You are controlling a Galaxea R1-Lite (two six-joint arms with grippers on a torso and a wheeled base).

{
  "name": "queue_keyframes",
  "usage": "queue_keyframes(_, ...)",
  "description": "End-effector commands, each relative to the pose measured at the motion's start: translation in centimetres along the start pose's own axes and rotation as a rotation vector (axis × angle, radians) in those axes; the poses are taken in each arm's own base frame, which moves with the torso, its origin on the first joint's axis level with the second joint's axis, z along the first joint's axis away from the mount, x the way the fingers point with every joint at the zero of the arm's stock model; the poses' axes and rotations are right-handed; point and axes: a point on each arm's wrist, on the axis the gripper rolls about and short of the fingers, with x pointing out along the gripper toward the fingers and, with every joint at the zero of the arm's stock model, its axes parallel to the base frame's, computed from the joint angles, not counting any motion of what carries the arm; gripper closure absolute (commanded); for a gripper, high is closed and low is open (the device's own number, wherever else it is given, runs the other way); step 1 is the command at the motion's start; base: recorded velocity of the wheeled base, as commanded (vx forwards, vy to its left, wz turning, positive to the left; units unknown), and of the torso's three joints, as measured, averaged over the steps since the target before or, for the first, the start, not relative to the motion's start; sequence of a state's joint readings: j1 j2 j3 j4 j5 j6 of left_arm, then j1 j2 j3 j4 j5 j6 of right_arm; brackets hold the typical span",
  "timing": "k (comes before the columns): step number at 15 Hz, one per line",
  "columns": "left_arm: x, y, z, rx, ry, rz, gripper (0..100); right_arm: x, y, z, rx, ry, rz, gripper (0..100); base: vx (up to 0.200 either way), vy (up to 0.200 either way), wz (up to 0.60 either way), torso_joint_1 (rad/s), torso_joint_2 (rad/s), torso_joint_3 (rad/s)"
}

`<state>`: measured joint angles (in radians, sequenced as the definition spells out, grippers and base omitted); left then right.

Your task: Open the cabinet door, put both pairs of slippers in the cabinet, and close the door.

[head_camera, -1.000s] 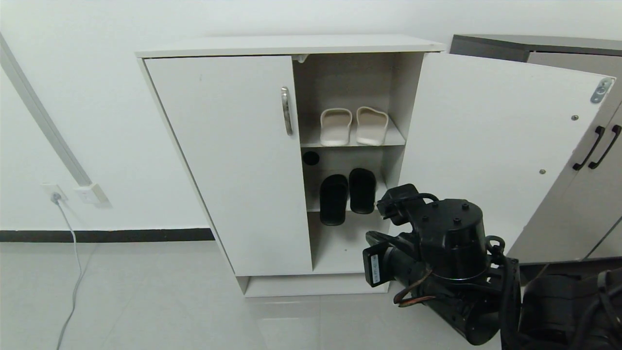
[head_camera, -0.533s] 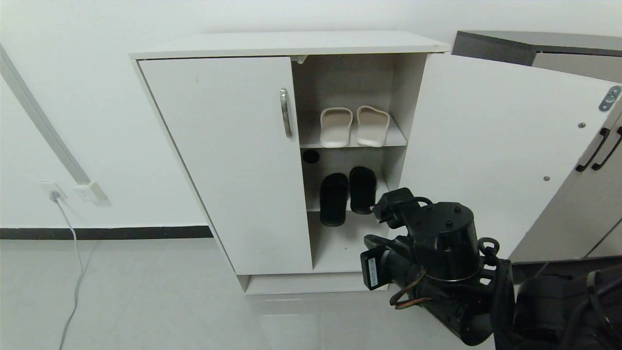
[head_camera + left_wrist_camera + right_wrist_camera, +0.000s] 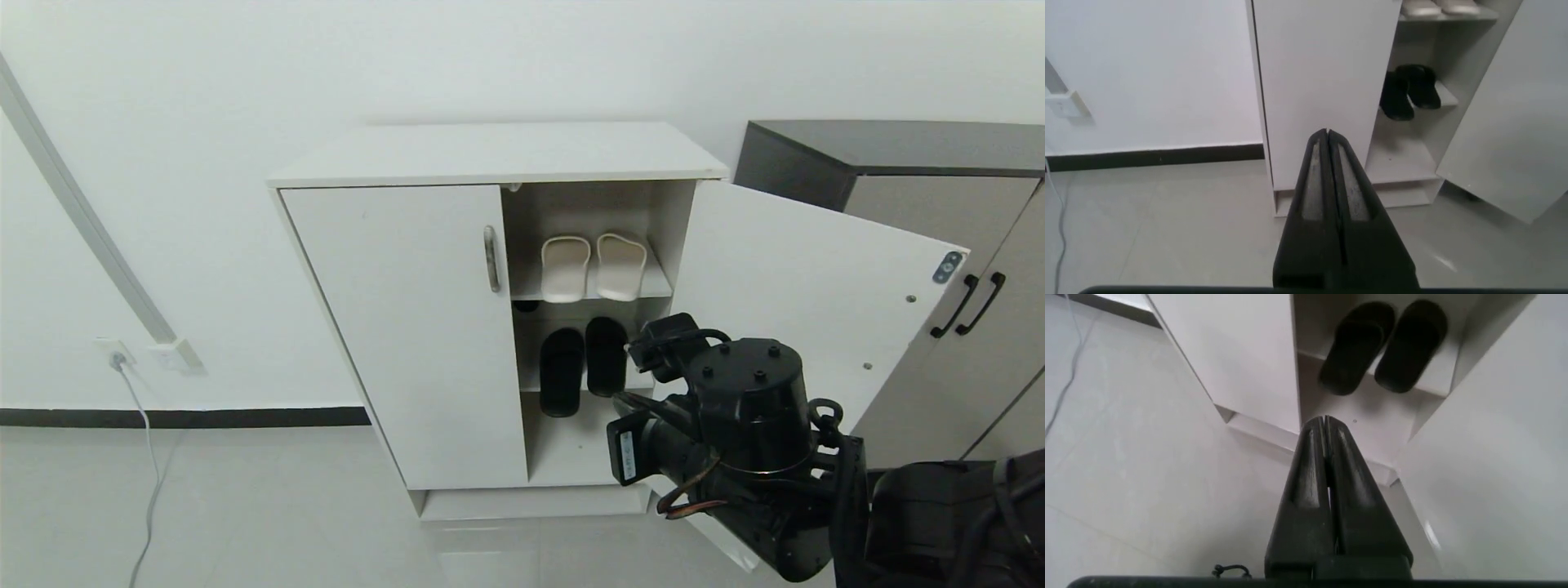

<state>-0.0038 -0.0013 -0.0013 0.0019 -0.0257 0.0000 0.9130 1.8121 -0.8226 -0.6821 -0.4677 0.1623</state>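
White wall backs the job. Right gripper, fingers pressed together, hangs before the cabinet; left gripper likewise. Black slippers sit shelved at 6 o'clock of the pale slippers. Door gapes at 3 o'clock: push its outer face, probably near the free edge, steadily.
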Motion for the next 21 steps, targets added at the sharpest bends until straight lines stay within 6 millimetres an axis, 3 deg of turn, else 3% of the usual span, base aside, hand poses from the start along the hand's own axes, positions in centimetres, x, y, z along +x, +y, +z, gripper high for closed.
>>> queue_keyframes(1,0.01,0.0,0.01,0.0,0.001,0.0,100,0.02,0.0,-0.03,0.0,0.001,-0.001,100,0.0,0.0,0.0,0.134,-0.46,-0.33)
queue_keyframes(21,0.01,0.0,0.01,0.002,0.001,0.0,100,0.19,0.03,-0.29,-0.006,0.009,-0.003,100,0.0,0.0,0.0,0.205,-0.52,-0.323)
